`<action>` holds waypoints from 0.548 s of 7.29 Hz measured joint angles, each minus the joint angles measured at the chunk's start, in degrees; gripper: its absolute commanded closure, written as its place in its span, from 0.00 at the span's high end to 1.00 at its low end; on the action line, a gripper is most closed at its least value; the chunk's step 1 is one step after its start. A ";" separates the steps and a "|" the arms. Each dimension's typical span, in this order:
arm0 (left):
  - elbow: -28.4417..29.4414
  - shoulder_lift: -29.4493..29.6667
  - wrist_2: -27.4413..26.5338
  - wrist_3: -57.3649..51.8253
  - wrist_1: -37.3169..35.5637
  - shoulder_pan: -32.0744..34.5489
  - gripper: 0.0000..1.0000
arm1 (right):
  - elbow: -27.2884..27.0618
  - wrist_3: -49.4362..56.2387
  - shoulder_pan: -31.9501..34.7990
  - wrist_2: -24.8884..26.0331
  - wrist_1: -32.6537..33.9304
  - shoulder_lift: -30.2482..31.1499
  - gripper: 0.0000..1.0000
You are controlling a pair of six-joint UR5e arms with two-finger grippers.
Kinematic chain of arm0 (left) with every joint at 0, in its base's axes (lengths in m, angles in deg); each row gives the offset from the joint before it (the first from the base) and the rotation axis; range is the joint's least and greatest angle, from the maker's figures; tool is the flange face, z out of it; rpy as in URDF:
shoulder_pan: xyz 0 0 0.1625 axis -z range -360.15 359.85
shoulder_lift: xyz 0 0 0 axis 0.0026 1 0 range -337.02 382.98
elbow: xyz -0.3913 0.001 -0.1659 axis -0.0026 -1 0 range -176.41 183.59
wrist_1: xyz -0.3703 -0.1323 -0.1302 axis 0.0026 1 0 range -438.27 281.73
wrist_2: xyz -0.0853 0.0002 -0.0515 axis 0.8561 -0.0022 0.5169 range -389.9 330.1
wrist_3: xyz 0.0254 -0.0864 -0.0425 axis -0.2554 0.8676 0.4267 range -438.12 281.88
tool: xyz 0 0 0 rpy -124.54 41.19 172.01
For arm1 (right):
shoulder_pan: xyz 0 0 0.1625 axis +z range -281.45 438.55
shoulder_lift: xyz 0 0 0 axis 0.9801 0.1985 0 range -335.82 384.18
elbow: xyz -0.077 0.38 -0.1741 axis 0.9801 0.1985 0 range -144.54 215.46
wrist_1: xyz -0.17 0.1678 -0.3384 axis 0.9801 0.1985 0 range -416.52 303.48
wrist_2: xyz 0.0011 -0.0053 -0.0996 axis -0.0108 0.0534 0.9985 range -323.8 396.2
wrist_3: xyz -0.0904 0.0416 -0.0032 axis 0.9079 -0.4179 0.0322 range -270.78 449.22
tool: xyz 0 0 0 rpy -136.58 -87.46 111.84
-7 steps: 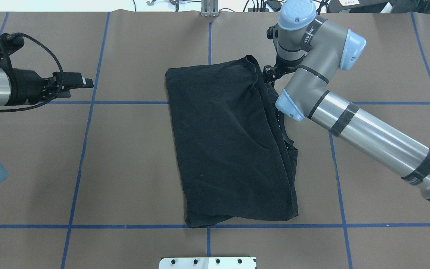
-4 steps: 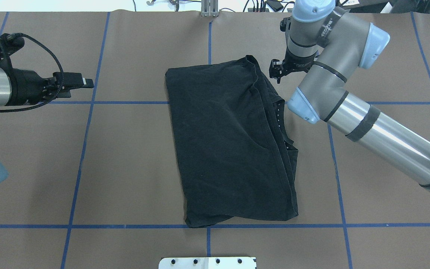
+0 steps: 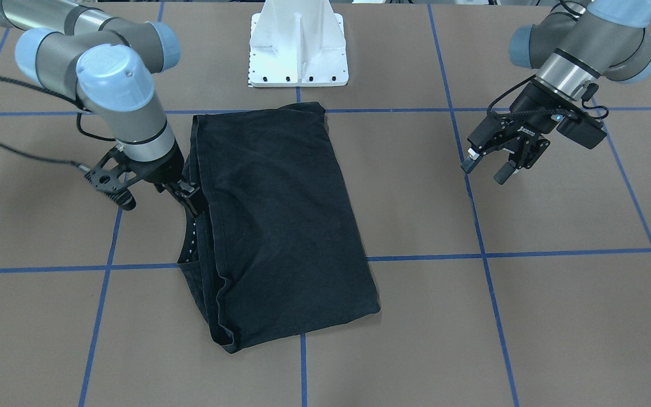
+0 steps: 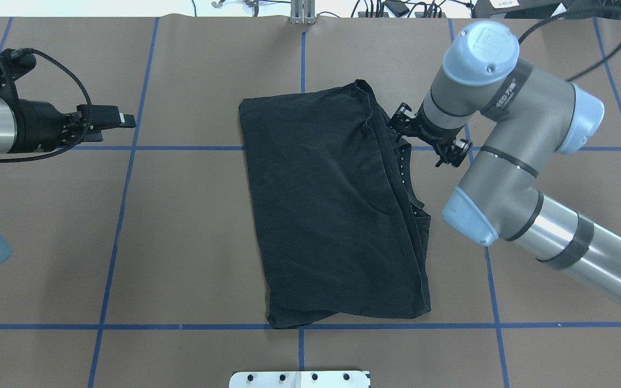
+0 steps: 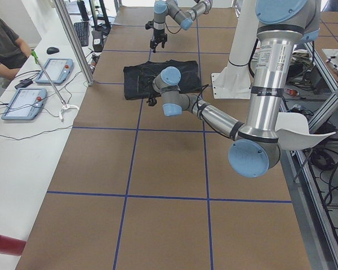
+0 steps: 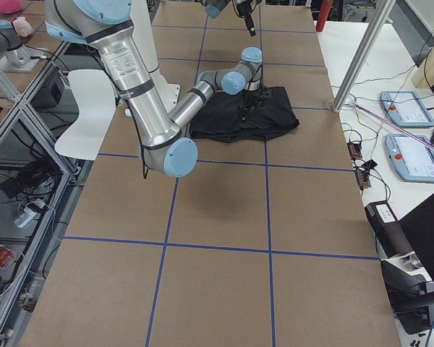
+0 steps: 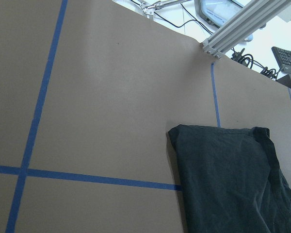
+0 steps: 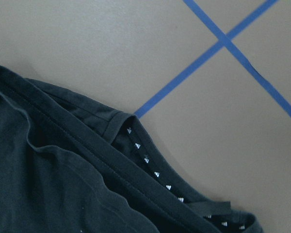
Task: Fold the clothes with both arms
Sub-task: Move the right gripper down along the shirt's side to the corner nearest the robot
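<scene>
The black T-shirt (image 4: 332,215) lies folded into a long rectangle at the table's middle, plain side up, so its print is hidden. It also shows in the front view (image 3: 280,215). My right gripper (image 3: 157,198) hangs open over the shirt's collar edge, with both fingers well above the fabric and nothing held. In the overhead view the collar edge is in plain sight. The right wrist view shows the collar tape with white triangles (image 8: 157,174). My left gripper (image 4: 124,119) (image 3: 484,171) is open and empty, far off to the left of the shirt.
The white bolted pedestal (image 3: 297,51) stands at the robot's edge of the table. Blue tape lines (image 4: 122,215) grid the brown table cover. An aluminium post (image 7: 242,24) stands at the far edge. An operator (image 5: 3,45) sits at a side table with tablets.
My right arm has swung from the shirt's far right corner back along its right edge and the wrist has turned. The left arm and the shirt have not moved.
</scene>
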 measured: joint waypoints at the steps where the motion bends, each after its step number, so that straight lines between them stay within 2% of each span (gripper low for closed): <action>1: -0.03 0.02 0.03 0.02 0.00 -0.03 1.00 | -1.94 -7.87 -3.05 2.14 -4.42 3.84 0.96; 2: -0.06 0.06 0.02 0.06 0.00 -0.06 1.00 | -4.40 -13.52 -5.88 4.18 -10.02 8.84 0.96; 4: -0.13 0.08 -0.03 0.08 0.00 -0.09 1.00 | -8.81 -21.35 -10.20 6.96 -14.53 15.37 0.95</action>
